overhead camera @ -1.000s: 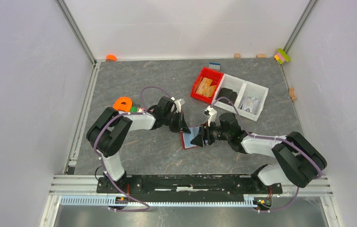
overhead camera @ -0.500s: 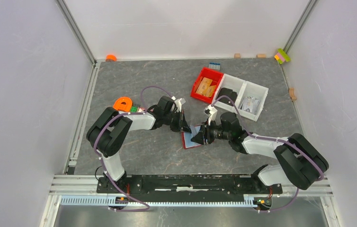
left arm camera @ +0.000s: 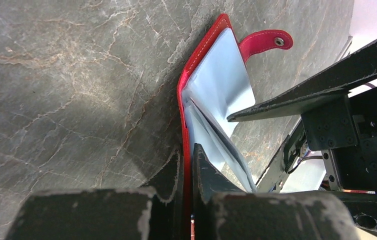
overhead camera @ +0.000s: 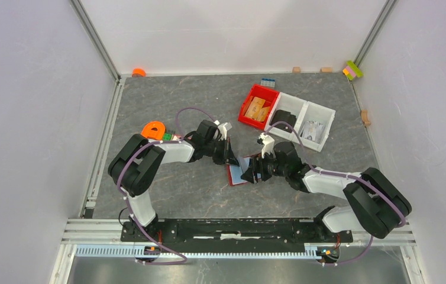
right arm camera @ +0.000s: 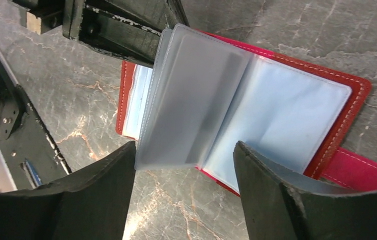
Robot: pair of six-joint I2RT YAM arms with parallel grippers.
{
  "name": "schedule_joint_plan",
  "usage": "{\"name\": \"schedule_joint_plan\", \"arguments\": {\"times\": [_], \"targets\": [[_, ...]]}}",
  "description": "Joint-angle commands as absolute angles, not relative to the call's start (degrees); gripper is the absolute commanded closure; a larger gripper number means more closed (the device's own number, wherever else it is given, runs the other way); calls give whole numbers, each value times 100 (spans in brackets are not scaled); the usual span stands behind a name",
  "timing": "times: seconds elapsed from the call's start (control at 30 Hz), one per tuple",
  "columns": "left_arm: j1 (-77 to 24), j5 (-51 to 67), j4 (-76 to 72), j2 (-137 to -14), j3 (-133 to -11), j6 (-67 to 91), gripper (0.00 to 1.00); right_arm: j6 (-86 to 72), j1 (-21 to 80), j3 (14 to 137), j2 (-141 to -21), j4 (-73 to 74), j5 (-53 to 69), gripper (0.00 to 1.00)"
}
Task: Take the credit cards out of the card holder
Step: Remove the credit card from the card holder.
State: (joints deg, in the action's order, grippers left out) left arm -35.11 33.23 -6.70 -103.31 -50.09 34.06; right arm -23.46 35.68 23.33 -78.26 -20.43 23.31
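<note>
The card holder [overhead camera: 236,173] lies open on the counter [overhead camera: 167,94], about midway between its left and right edges and a little toward the near edge. Its snap strap [left arm camera: 264,40] sticks out from one cover. The left gripper [left arm camera: 186,155] is pinched tight on the edge of the holder's red cover. The clear sleeves [right arm camera: 191,100] fan up from the spine, and no cards show through them. The right gripper [right arm camera: 184,150] stands wide apart over the sleeves, one finger at each side, clamping nothing. A red bin [overhead camera: 258,106] and a white bin [overhead camera: 310,117] sit toward the far right corner.
</note>
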Motion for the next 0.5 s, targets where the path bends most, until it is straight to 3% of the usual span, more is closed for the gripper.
{"name": "schedule_joint_plan", "arguments": {"times": [0.0, 0.47], "targets": [[-3531, 3460, -905, -10197, -5001, 3502, 97, -2172, 3586, 2540, -7647, -1956, 1941, 23], [-3533, 3489, -958, -10127, -4966, 3522, 97, -1993, 3581, 2488, -7126, -1533, 957, 15]]}}
